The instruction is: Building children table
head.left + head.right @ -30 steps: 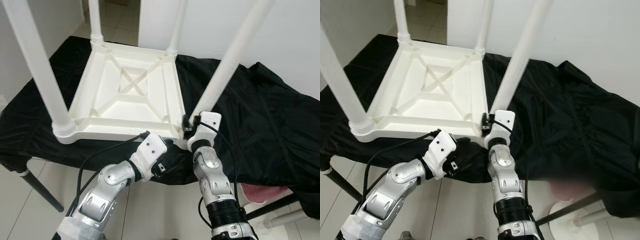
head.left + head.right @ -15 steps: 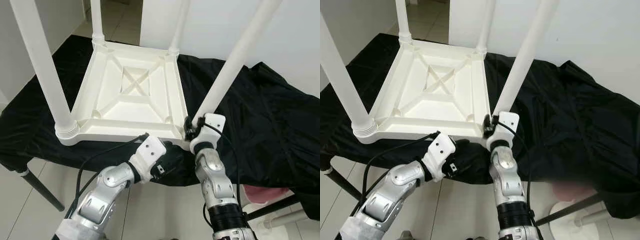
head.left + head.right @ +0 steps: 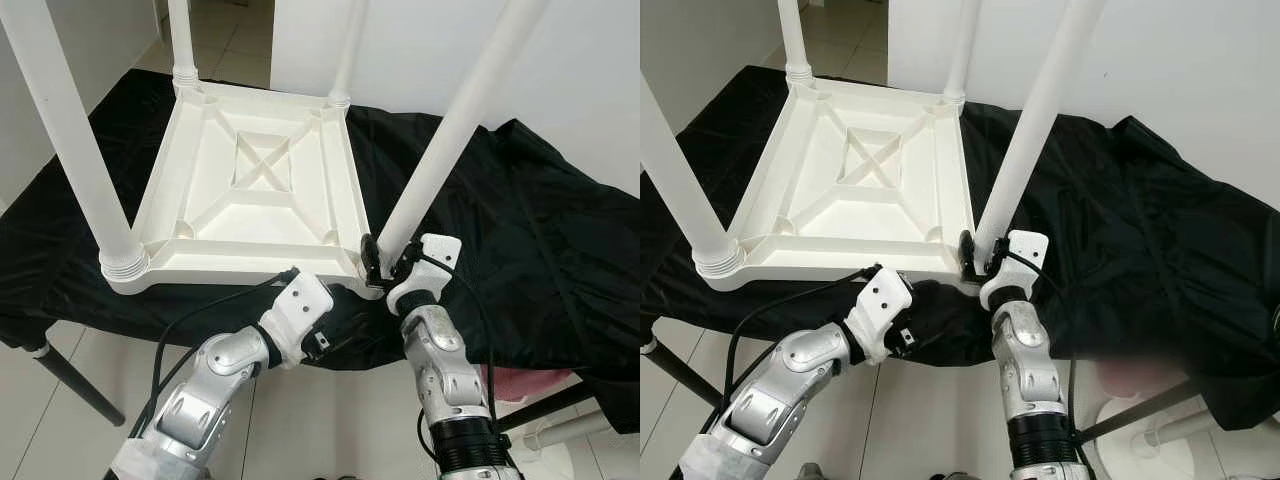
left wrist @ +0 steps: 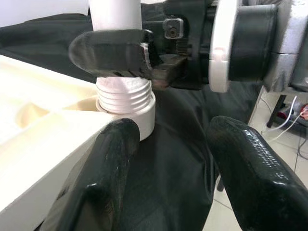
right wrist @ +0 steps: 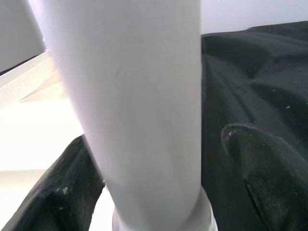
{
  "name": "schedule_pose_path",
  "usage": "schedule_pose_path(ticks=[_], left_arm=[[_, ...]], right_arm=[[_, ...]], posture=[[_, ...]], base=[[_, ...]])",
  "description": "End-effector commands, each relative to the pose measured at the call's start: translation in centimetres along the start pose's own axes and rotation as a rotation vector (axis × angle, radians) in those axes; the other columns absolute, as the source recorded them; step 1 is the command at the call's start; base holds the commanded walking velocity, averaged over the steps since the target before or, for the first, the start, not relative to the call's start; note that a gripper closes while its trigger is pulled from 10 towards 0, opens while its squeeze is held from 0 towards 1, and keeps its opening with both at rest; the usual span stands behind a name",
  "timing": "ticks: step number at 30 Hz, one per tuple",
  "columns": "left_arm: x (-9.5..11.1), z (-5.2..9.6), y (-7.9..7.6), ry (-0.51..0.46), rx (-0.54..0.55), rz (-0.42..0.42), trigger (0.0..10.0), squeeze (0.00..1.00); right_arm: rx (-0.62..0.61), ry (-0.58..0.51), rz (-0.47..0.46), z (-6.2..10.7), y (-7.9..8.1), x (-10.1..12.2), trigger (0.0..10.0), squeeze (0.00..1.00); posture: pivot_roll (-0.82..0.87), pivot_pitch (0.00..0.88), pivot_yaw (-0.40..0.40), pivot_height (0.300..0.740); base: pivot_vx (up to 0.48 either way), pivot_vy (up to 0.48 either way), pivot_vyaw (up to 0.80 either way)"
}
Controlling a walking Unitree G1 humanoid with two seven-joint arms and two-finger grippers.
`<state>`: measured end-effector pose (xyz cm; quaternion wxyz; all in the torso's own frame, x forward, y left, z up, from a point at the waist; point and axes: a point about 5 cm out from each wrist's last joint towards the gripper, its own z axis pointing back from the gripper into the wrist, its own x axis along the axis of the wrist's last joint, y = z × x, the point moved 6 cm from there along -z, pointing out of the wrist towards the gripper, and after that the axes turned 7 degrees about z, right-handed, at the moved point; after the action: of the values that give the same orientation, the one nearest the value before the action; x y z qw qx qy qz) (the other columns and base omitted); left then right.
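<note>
The right gripper (image 3: 385,262) is open around the white plastic leg (image 3: 445,140) at the upturned white table's (image 3: 250,190) 5 o'clock corner, to thread it; the left gripper (image 4: 173,159), open and empty, waits beside.

Silver jointed arms, white wrists, black cables

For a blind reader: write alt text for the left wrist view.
The right gripper is open around a white table leg just above its threaded base, which sits in the corner socket of the upturned table top. The left gripper hangs open below, over black cloth.
</note>
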<state>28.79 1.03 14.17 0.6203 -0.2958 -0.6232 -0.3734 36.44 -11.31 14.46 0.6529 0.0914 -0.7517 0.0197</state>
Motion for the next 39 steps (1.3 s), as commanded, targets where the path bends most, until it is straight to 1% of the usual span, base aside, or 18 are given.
schedule_pose_path(ticks=[1,5,7,9,12,17,19,22,25,29,30,31,32,33,34,35,36,39], left_arm=[[0.1,0.0,-0.6,-0.001,-0.018,-0.007,10.0,0.0],[0.1,-0.1,-0.5,0.0,-0.018,-0.007,10.0,0.0],[0.1,-0.3,-0.5,-0.002,-0.018,-0.008,10.0,0.0],[0.2,-0.4,-0.4,-0.004,-0.018,-0.008,10.0,0.0],[0.3,-0.5,-0.3,-0.008,-0.019,-0.009,10.0,0.0],[0.3,-0.5,0.0,-0.006,-0.018,-0.016,10.0,0.0],[0.4,-0.5,0.1,-0.008,-0.015,-0.019,10.0,0.0],[0.5,-0.6,0.2,-0.01,-0.015,-0.019,10.0,0.0],[0.7,-0.9,0.2,-0.015,-0.021,-0.025,10.0,0.0],[0.9,-1.0,0.5,-0.017,-0.025,-0.038,10.0,0.0],[0.9,-1.0,0.6,-0.015,-0.025,-0.044,10.0,0.0],[0.9,-1.0,0.6,-0.015,-0.025,-0.044,10.0,0.0],[0.8,-1.0,0.8,-0.014,-0.024,-0.048,10.0,0.0],[0.8,-1.0,0.8,-0.014,-0.024,-0.048,10.0,0.0],[0.8,-1.0,0.9,-0.014,-0.024,-0.051,10.0,0.0],[0.8,-1.0,0.9,-0.014,-0.024,-0.051,10.0,0.0],[0.9,-1.1,1.0,-0.014,-0.022,-0.054,10.0,0.0],[0.9,-1.2,1.0,-0.016,-0.021,-0.057,10.0,0.0]], right_arm=[[0.067,0.006,0.018,0.5,0.2,-0.8,10.0,0.0],[0.131,-0.013,0.043,0.7,0.2,-0.9,10.0,0.0],[0.17,-0.031,0.086,0.8,-0.4,-0.8,10.0,0.0],[0.188,-0.034,0.088,0.7,-0.7,-0.6,10.0,0.0],[0.264,-0.045,0.115,0.1,-1.3,-0.1,10.0,0.0],[0.365,-0.037,0.165,-0.8,-1.5,0.2,10.0,0.0],[0.428,-0.021,0.15,-1.1,-1.1,0.1,10.0,0.0],[0.454,-0.019,0.141,-1.1,-1.0,0.0,10.0,0.0],[0.545,-0.008,0.17,-1.5,-0.2,-0.1,10.0,0.0],[0.602,0.005,0.196,-2.1,0.4,-0.4,10.0,0.0],[0.612,0.007,0.207,-2.3,0.5,-0.4,8.2,0.0],[0.612,0.007,0.207,-2.3,0.5,-0.4,8.2,0.0],[0.618,0.01,0.208,-2.4,0.5,-0.5,4.5,0.0],[0.618,0.01,0.208,-2.4,0.5,-0.5,4.5,0.0],[0.621,0.013,0.214,-2.5,0.4,-0.5,0.5,0.0],[0.621,0.013,0.214,-2.5,0.4,-0.5,0.5,0.0],[0.627,0.021,0.217,-2.6,0.3,-0.6,0.0,0.0],[0.636,0.032,0.219,-2.6,0.1,-0.8,0.0,0.0]], posture=[[0.07,0.066,-0.129,0.74],[0.07,0.066,-0.128,0.74],[0.06,0.066,-0.126,0.74],[0.06,0.066,-0.123,0.74],[0.06,0.064,-0.117,0.74],[0.06,0.051,-0.112,0.74],[0.06,0.052,-0.106,0.74],[0.06,0.052,-0.106,0.74],[0.06,0.042,-0.09,0.74],[0.06,0.021,-0.091,0.74],[0.06,0.016,-0.091,0.74],[0.06,0.016,-0.091,0.74],[0.07,0.012,-0.094,0.74],[0.07,0.012,-0.094,0.74],[0.07,0.003,-0.098,0.74],[0.07,0.003,-0.098,0.74],[0.07,0.0,-0.098,0.74],[0.07,0.0,-0.099,0.74]], base=[[0.0,0.0,0.0],[0.0,0.0,0.0],[0.0,0.0,0.0],[0.0,0.0,0.0],[0.0,0.0,0.0],[0.0,0.0,0.0],[0.0,0.0,0.0],[0.0,0.0,0.0],[0.0,0.0,0.0],[0.0,0.0,0.0],[0.0,0.0,0.0],[0.0,0.0,0.0],[0.0,0.0,0.0],[0.0,0.0,0.0],[0.0,0.0,0.0],[0.0,0.0,0.0],[0.0,0.0,0.0],[0.0,0.0,0.0]])
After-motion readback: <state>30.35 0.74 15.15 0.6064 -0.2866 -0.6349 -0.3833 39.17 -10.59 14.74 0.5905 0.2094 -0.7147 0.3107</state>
